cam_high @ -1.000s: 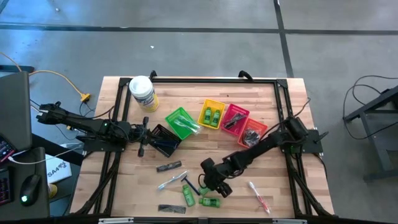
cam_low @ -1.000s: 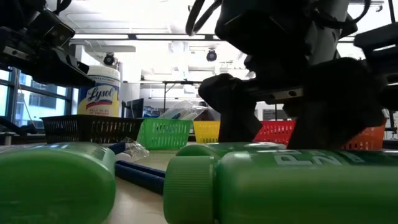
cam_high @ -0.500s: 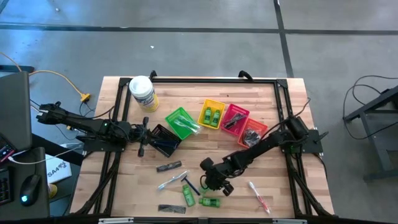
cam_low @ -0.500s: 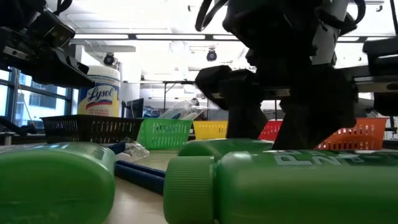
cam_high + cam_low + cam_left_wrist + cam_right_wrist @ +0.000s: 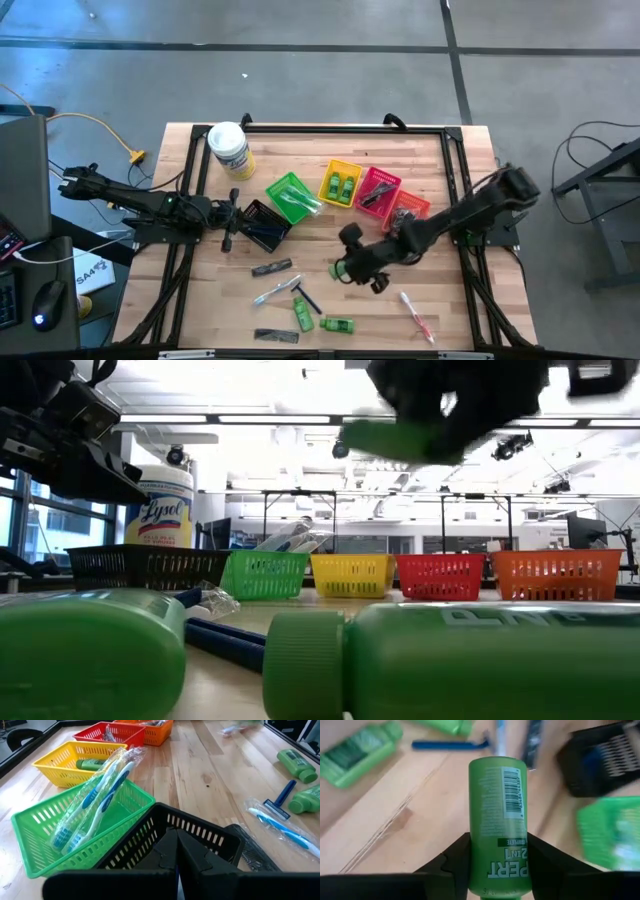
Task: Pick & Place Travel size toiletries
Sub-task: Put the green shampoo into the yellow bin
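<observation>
One green mini bottle sits clamped between the fingers of my right gripper, label and barcode facing the wrist camera, lifted clear of the bench; in the low view it hangs high above the row of baskets. Below and just ahead of this gripper lie two more green bottles, a blue-handled razor and a wrapped toothbrush. A second wrapped toothbrush lies near the gripper on its other side, toward the bench's front edge. Two black combs rest farther off, one beside the razor group, one at the front edge. Beyond the gripper stand the yellow basket, already holding two green bottles, the red basket and the orange basket. My left gripper, fingers pressed together, hovers over the black basket, just beside the green basket carrying wrapped toothbrushes. A white-lidded tub stands well apart, at the far corner.
</observation>
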`<control>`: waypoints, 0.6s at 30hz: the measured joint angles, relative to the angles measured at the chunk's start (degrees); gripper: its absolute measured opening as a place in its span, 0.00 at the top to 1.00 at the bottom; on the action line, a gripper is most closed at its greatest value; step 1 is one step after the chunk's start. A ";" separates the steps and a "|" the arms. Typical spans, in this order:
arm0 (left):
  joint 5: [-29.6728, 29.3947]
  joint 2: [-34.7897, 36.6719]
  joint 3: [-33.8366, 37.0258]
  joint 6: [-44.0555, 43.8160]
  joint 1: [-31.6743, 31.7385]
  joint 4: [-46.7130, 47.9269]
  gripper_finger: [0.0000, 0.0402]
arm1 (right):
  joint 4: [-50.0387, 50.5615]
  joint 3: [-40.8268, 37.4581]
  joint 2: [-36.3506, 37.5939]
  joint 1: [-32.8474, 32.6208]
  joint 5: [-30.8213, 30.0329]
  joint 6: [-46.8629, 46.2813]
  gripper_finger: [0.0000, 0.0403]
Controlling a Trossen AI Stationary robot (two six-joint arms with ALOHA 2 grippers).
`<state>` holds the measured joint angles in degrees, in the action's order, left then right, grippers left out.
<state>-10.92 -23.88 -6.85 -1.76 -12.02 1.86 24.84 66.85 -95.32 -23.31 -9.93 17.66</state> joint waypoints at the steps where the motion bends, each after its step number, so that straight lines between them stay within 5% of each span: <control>1: -0.02 0.00 0.00 0.00 0.01 -0.04 1.00 | 0.72 0.00 1.69 0.00 -0.28 -0.34 0.65; 9: 0.03 0.00 0.00 -0.05 -0.01 -0.22 1.00 | 1.90 -4.49 14.26 1.87 0.07 -5.78 0.62; 18: 0.00 0.02 0.00 -0.04 -0.01 -0.29 1.00 | 0.21 -18.37 30.75 4.31 -3.31 -13.60 0.62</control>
<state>-10.92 -23.86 -6.85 -1.80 -12.03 1.57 25.05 48.48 -64.57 -19.00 -13.24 4.06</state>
